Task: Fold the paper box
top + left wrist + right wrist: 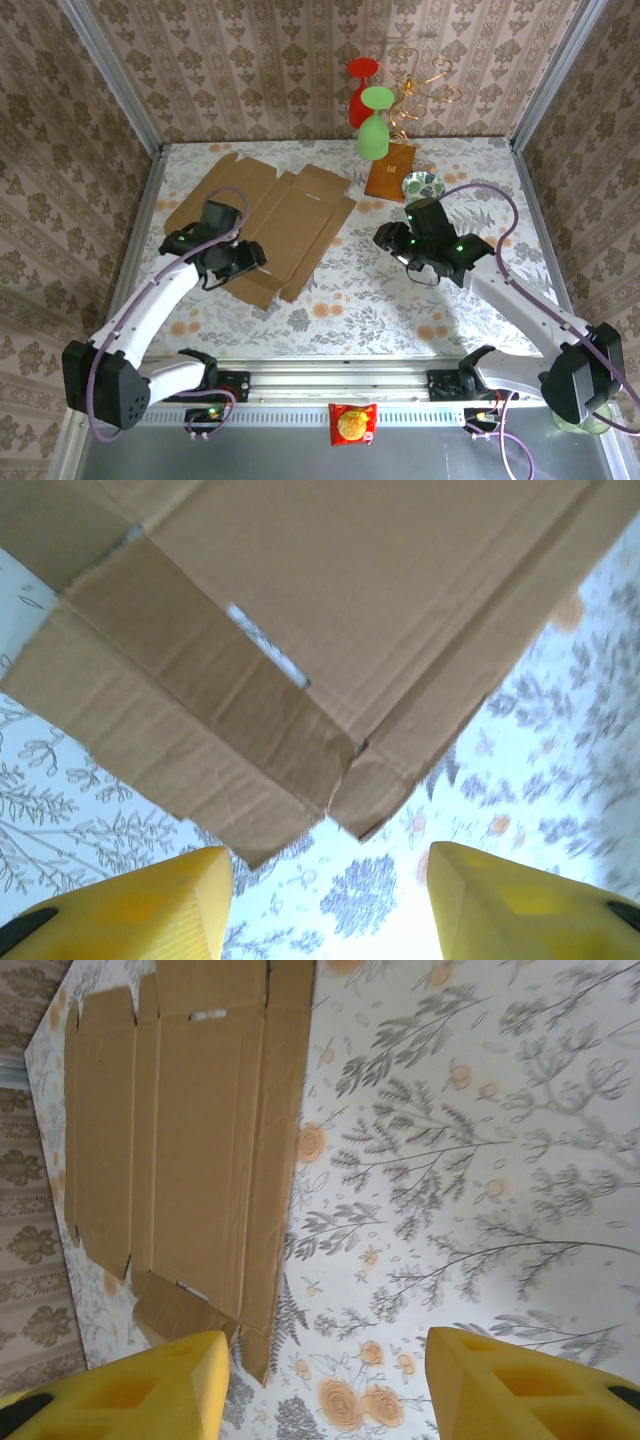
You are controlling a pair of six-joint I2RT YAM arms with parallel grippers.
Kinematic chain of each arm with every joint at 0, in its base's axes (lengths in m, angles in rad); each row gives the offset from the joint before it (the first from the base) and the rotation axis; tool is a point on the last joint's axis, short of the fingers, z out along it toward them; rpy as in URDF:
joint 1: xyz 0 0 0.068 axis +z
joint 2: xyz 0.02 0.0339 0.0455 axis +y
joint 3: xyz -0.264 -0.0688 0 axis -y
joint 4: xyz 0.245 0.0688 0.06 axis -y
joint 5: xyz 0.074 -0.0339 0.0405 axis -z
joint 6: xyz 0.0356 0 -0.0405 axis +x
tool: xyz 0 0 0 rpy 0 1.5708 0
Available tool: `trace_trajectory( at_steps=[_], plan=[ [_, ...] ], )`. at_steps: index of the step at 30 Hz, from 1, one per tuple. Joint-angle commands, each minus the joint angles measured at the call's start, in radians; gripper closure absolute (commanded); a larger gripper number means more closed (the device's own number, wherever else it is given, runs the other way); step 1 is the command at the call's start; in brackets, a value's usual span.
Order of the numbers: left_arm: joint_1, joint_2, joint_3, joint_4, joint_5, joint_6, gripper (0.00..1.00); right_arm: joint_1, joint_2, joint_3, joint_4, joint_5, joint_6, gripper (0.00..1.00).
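Between the left end effector's (328,880) yellow fingers, half spread and holding nothing, the flowered worktop (520,760) shows. Just ahead of them lies a corner of the paper box (330,610), flat and untouched. Farther right, the right end effector (328,1360) is likewise half spread and empty, with the paper box ahead, off to its left.

Left arm (150,300) reaches from the table's (400,300) near edge toward its left middle, right arm (520,305) toward its right middle. Left end effector (325,905) and right end effector (325,1385) face downward, fingers (150,920) parted, gripping nothing.
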Motion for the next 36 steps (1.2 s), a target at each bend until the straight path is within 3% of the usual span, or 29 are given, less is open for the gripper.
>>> trace_trajectory(
  at_steps=[1,7,11,17,24,33,36],
  plan=[
    [-0.144,0.012,0.043,-0.159,-0.170,0.067,0.43,0.012,0.013,-0.013,0.055,-0.032,0.052,0.45],
    [-0.346,0.103,0.022,-0.179,-0.381,0.154,0.35,0.012,0.044,-0.037,0.085,-0.057,0.063,0.45],
    [-0.443,0.234,0.040,-0.137,-0.491,0.204,0.18,0.012,0.075,-0.068,0.164,-0.108,0.109,0.44],
    [-0.480,0.370,0.037,-0.080,-0.530,0.238,0.16,0.010,0.103,-0.067,0.166,-0.130,0.118,0.42],
    [-0.483,0.435,0.012,-0.020,-0.545,0.282,0.23,-0.005,0.103,-0.101,0.195,-0.148,0.145,0.41],
    [-0.483,0.494,-0.030,0.048,-0.535,0.306,0.43,-0.013,0.112,-0.111,0.208,-0.161,0.154,0.41],
    [-0.483,0.513,-0.025,0.051,-0.538,0.303,0.44,-0.013,0.113,-0.120,0.216,-0.166,0.163,0.41]
  ],
)
